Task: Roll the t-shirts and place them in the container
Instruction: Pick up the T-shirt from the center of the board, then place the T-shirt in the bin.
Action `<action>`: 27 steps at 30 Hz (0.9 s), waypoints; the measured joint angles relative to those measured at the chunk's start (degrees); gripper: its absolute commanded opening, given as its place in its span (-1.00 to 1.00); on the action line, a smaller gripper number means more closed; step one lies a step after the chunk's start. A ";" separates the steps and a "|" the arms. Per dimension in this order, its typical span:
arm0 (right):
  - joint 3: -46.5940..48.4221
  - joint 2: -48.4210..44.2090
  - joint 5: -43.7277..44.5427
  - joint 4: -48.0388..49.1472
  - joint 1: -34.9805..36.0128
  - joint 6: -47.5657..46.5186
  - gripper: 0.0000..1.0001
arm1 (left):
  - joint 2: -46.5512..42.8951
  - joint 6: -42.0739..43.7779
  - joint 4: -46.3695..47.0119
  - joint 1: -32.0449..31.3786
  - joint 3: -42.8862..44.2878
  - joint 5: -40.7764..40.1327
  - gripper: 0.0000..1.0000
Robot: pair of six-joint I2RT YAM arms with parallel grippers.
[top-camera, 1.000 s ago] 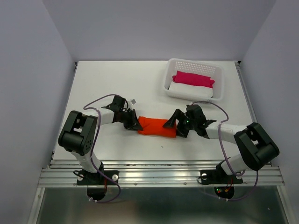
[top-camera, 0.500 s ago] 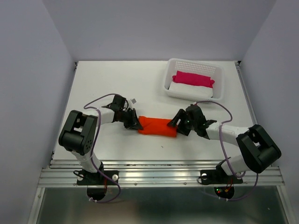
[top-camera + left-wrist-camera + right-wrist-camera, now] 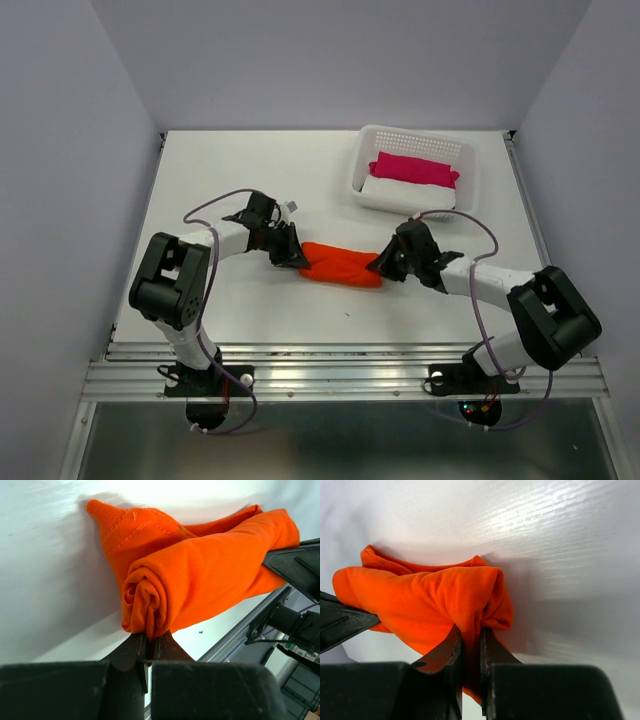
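Both sets of jaws are pinched narrow on the orange t-shirt (image 3: 343, 265), the left jaws on its coiled end and the right jaws on the opposite end. It sits mid-bench (image 3: 220, 170) between the arms as a tight roll, so the rolling looks done. What is left, I judge, is carrying it to the basket (image 3: 415, 132) that holds the pink bundle (image 3: 413, 168) and white bundle (image 3: 400, 193).

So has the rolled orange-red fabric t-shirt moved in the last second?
Yes, slightly: the t-shirt sits a little nearer the white perforated plastic basket.
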 measured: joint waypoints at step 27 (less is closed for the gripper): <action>32.87 -1.84 21.49 -18.64 -15.50 -23.69 -0.99 | 25.94 -1.07 -11.21 -8.13 67.32 -4.50 -1.00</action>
